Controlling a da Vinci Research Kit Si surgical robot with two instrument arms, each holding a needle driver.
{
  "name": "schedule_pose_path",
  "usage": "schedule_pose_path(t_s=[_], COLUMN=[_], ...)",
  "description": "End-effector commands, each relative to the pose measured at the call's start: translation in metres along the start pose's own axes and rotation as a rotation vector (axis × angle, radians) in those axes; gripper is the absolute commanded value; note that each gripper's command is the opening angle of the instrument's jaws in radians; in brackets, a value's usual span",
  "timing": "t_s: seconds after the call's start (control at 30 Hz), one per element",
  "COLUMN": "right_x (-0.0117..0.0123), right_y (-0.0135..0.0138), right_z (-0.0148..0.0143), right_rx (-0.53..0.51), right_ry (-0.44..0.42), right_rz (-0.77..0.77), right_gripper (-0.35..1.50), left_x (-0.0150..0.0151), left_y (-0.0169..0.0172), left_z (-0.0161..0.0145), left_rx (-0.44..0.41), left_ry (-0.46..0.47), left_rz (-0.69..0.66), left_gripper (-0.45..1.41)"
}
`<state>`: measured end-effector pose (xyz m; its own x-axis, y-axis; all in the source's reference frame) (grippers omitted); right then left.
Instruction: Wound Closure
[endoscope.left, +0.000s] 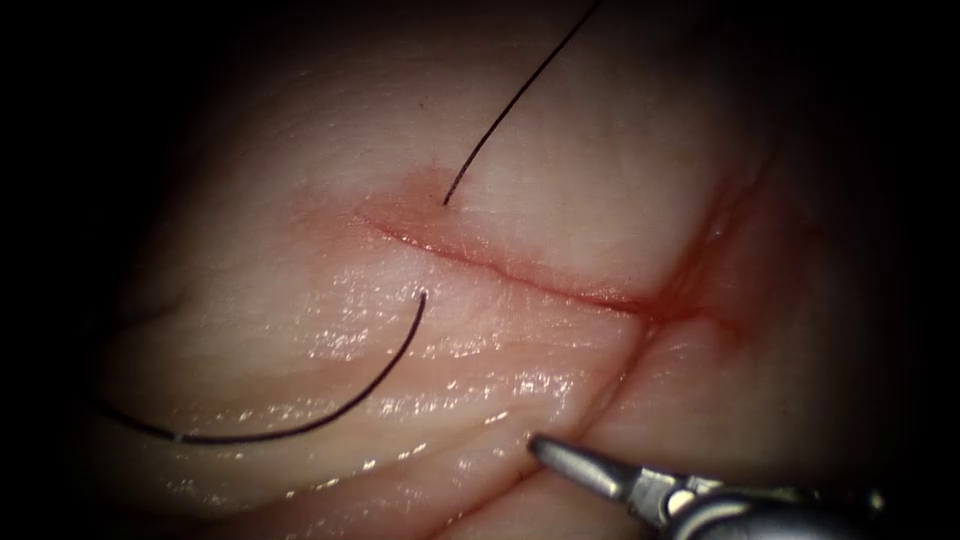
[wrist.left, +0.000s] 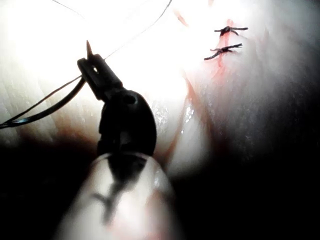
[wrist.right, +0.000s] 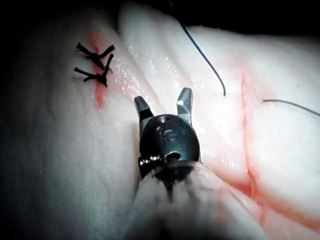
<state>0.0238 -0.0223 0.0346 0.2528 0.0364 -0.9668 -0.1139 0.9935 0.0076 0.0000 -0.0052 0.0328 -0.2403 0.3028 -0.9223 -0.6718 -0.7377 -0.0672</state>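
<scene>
Thread (endoscope.left: 340, 410): dark thin curve below-left of cut (endoscope.left: 520, 278), well apart from right tool (wrist.right: 164, 102), which gapes empty; left tool (wrist.left: 90, 60) holds needle.

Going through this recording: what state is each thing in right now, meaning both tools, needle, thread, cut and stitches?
left tool: jaws shut on the needle, near its point.
right tool: jaws open, holding nothing.
needle: held, out of the tissue.
thread: passes through the tissue under the cut, slack on both sides.
cut: not drawn together here.
two stitches: tied, ends cut short.
</scene>
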Motion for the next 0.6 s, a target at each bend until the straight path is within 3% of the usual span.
schedule_pose_path(t_s=[0.03,0.33,0.6], right_x=[-0.0005,-0.0057,-0.0076], right_y=[0.0004,0.004,0.0054], right_z=[0.0013,0.0072,0.0098], right_rx=[-0.001,-0.038,-0.04], right_ry=[0.0,-0.041,-0.065], right_rz=[-0.006,-0.018,-0.022], right_gripper=[1.45,1.3,1.09], left_x=[-0.0005,-0.002,-0.0028], left_y=[0.0005,0.001,0.0011], left_z=[0.0006,0.0026,0.0032], left_rx=[-0.001,0.019,-0.016], left_ry=[0.001,0.003,0.009], left_rz=[-0.001,0.003,0.016], left_gripper=[-0.45,-0.45,-0.45])
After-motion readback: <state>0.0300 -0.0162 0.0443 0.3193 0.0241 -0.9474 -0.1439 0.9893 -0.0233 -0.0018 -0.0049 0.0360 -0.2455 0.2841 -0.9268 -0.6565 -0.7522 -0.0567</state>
